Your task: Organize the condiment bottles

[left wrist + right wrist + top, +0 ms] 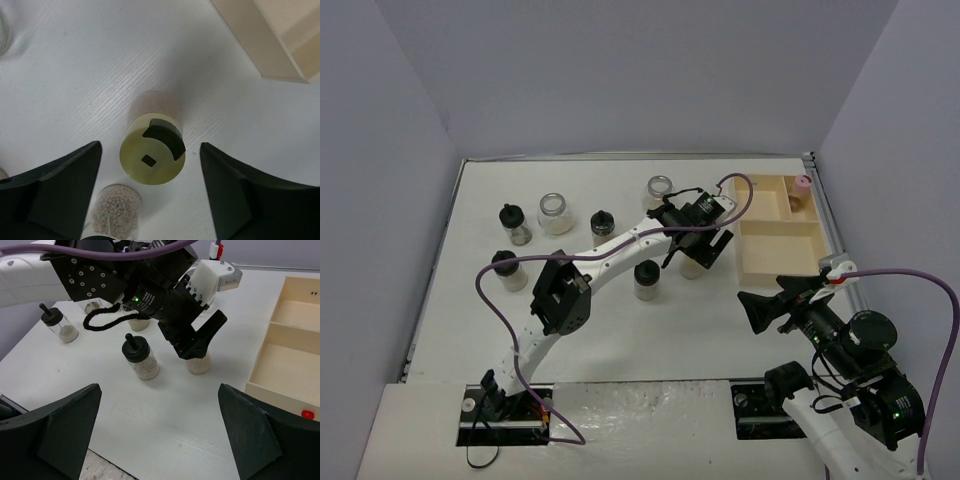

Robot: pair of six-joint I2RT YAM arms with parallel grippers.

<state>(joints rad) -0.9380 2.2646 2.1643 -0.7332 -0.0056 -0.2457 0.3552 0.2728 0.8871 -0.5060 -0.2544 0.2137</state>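
My left gripper (695, 247) hangs open straight above the yellow-capped jar (151, 159). Gaps of bare table show between the cap and each finger (65, 182). That jar (199, 363) stands on the table just left of the wooden tray (782, 258). A black-capped jar (646, 280) stands close beside it. Further black-capped jars (603, 228) (516, 225) (508, 270) and two silver-rimmed jars (556, 212) (660, 190) stand to the left and behind. A pink-capped jar (802, 190) sits in the tray's far right compartment. My right gripper (760, 310) is open over bare table, holding nothing.
The tray's corner (280, 47) lies near the left gripper, to its upper right. The left arm's purple cable (740, 200) loops above the jars. Grey walls close in the table at the back and both sides.
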